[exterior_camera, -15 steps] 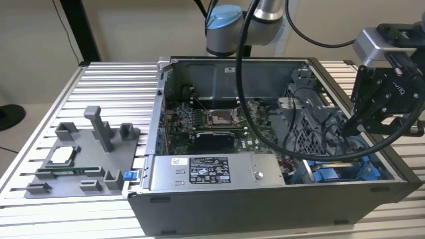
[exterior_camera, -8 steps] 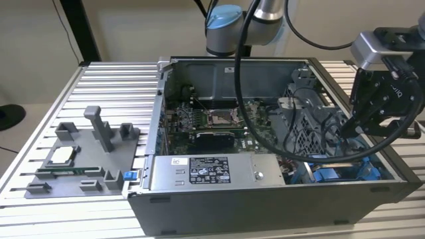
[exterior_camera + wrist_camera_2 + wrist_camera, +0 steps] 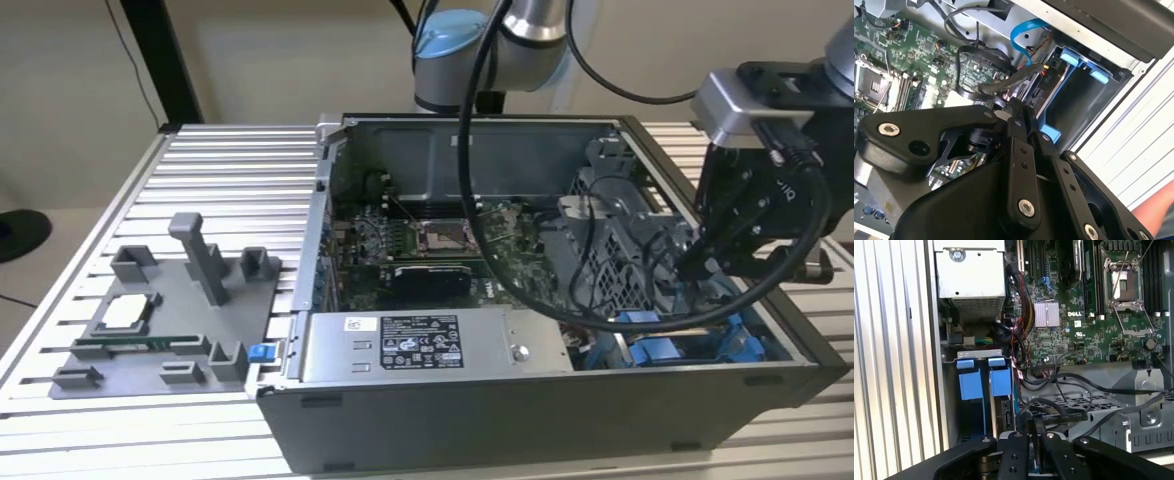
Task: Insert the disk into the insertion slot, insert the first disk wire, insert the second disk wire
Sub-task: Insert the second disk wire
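**Gripper low over the drive bay, fingers pressed together at a cable end**

Exterior view: open computer case (image 3: 561, 400) lies on a slatted metal table (image 3: 200, 190). The arm comes in from above, and the black gripper (image 3: 694, 265) hangs over the corner of the case at the exterior view's right. Beneath it sits the insertion slot (image 3: 694, 350), with its blue rails and tabs. Thick black cables (image 3: 534, 290) loop from the arm across the interior. The silver power-supply box (image 3: 420, 345) with its black label sits along the near wall. The green motherboard (image 3: 427, 245) is behind it. A grey fixture tray (image 3: 160, 320) rests on the table, right beside the case at the exterior view's left.

Second wrist view: the gripper's fingers (image 3: 1016, 125) are drawn together, with no visible gap. Their tips sit at a dark cable connector (image 3: 1026, 87) just beside the bay. Whether they actually pinch it I cannot tell. A light blue cable (image 3: 1021, 37) curls above the bay. Blue carrier tabs (image 3: 1081, 62) show at the slot's mouth.

First wrist view: the disk (image 3: 1004, 415) stands edge-on inside the slot, clipped between blue carrier parts (image 3: 981, 382). It is seated in the bay. Black wires (image 3: 1064, 412) run toward its exposed end, close to the fingertips.
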`<state>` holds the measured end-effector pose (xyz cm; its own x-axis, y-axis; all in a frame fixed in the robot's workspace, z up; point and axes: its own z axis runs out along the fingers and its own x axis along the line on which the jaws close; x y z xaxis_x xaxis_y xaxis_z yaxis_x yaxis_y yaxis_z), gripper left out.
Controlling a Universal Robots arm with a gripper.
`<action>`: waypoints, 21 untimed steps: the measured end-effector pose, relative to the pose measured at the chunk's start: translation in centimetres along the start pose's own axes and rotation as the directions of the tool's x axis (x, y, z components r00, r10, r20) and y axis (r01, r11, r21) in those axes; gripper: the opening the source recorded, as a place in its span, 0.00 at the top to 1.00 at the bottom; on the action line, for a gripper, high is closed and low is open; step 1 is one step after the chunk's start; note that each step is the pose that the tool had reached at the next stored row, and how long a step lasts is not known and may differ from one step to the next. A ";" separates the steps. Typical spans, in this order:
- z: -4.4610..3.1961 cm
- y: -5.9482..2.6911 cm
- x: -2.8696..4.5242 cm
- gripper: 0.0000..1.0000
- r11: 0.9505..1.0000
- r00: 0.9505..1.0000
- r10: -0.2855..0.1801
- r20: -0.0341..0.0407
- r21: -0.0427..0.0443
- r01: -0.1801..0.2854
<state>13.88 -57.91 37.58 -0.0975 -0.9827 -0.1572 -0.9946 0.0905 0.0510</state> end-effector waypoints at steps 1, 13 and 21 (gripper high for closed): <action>0.01 0.08 0.09 1.00 1.000 1.000 0.000 0.000 0.000 0.000; 0.84 0.22 1.07 1.00 1.000 1.000 0.000 -0.003 0.000 0.000; 1.89 0.12 1.77 1.00 1.000 1.000 -0.004 -0.002 0.008 0.004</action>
<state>13.52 -59.34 35.45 -0.0936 -0.9834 -0.1553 -0.9952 0.0880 0.0427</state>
